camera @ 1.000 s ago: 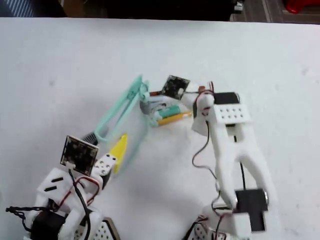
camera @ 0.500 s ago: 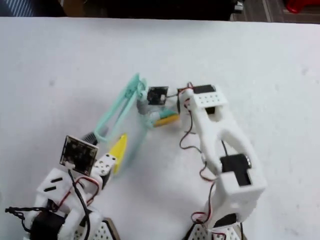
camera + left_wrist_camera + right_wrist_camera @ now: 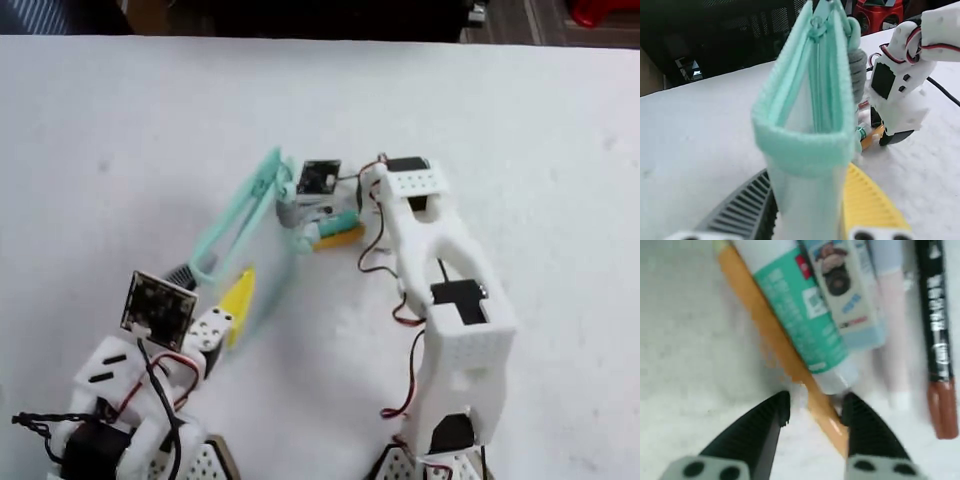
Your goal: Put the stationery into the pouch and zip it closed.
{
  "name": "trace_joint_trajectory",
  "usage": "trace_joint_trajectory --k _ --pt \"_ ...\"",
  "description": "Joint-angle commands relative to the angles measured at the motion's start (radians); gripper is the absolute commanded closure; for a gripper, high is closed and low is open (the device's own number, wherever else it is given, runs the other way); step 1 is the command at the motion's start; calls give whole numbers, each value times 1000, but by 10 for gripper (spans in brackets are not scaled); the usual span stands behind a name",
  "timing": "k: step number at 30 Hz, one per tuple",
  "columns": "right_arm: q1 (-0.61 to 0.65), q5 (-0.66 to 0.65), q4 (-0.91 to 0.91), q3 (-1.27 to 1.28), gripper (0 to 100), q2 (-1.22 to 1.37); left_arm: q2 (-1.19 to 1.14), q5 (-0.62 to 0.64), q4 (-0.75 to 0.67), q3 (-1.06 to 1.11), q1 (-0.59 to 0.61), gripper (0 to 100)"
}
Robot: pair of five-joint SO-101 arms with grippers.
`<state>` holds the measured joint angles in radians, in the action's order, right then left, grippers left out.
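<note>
Right wrist view shows the right arm's jaws open, low over the bench (image 3: 685,340), straddling the end of an orange pencil (image 3: 767,325). A teal-and-white tube (image 3: 800,315) lies touching the pencil, and its capped end sits just at the jaw opening. Beside it lie a pale blue item (image 3: 852,285), a pinkish pen (image 3: 892,340) and a black pen (image 3: 935,340) with a brown end.

The left arm's jaws are clamped on one end of the mint-edged pouch (image 3: 810,125) and hold it on edge. Its zip slider (image 3: 816,22) is at the far end and the mouth appears parted. In the high view the stationery group (image 3: 335,225) rests on the bench just beside the pouch's far end (image 3: 275,175), under the right arm (image 3: 450,300).

Recommended procedure – judged from these frames:
- Close on the pencil alone. The tube's end is close enough to be pinched with it or rolled aside.
- Lift clear before swinging toward the pouch mouth.
- Keep the pouch steady and the mouth spread, since the opening looks narrow.

Markings – the tube carries a printed label, the blue item a small picture label, and the black pen white lettering. None is legible enough to report.
</note>
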<state>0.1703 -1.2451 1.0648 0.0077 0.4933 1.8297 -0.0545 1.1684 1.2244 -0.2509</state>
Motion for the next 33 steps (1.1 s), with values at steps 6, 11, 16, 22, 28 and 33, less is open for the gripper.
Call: trace_joint_trajectory --k 6,11,16,22,28,33 --pt "-110 0 13 -23 982 -44 -1 15 -29 -9 8 823" --pt "-211 -66 139 -18 981 -219 -1 15 -32 -9 8 823" --pt "-242 -153 329 -18 981 -386 -1 15 -32 -9 8 823" --pt "-208 -97 441 -17 981 -587 -1 15 -29 -8 4 823" --pt "-180 204 404 -41 981 -869 -1 15 -29 -8 2 823" --pt "-117 456 321 -41 981 -1115 -1 15 -28 -8 1 823"
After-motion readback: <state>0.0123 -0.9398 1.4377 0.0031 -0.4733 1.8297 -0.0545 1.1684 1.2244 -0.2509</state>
